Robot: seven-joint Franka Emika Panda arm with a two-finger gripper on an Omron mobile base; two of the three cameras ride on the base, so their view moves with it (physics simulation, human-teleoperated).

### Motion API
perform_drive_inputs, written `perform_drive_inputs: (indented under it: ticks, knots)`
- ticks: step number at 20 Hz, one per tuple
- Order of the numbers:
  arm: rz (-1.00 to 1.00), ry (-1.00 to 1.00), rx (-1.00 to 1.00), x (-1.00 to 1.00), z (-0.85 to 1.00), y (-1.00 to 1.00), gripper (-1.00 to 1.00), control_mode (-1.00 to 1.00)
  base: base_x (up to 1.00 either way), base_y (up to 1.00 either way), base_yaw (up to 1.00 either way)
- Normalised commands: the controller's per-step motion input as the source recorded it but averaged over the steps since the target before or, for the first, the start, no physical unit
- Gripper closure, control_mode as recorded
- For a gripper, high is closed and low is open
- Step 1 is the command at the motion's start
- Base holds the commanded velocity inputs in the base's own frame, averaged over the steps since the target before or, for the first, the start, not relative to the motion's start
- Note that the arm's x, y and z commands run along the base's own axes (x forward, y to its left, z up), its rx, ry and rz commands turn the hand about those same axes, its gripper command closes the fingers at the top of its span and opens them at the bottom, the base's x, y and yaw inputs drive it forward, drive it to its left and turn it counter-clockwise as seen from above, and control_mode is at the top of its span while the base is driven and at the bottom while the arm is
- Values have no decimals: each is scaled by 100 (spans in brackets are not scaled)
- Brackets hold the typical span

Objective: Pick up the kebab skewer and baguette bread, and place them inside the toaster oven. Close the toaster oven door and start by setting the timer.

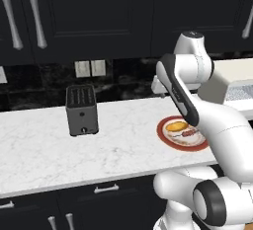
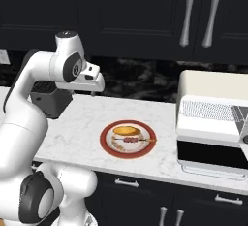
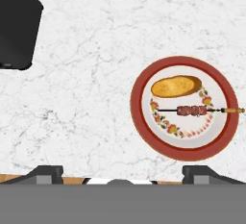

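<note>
Jaws spread wide, empty, high above the counter; kebab skewer [image 3: 194, 110] and baguette bread [image 3: 176, 86] lie right of them.

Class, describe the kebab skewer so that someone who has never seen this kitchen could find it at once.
Find the white marble counter, then the red-rimmed patterned plate between the black slot toaster and the cream toaster oven. Two things lie on the plate: the kebab skewer is the thin dark stick threaded with reddish-brown chunks, beside the plump golden baguette bread.

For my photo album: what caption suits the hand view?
Looking down past open gripper: baguette bread and kebab skewer on red-rimmed plate.
</note>
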Motion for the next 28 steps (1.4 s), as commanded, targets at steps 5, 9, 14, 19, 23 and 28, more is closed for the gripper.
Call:
perform_drive_inputs:
  ticks: [5,9,14,19,23,28]
  knots:
    - [0,0,0,0,0,0,-100,100,0,-56,0]
    - [0,0,0,0,0,0,-100,100,1,-61,0]
    - [0,0,0,0,0,0,-100,100,0,-33,0]
    - [0,0,0,0,0,0,-100,100,0,0,0]
    - [0,0,0,0,0,0,-100,100,0,0,0]
    - [0,0,0,0,0,0,-100,-100,0,0,0]
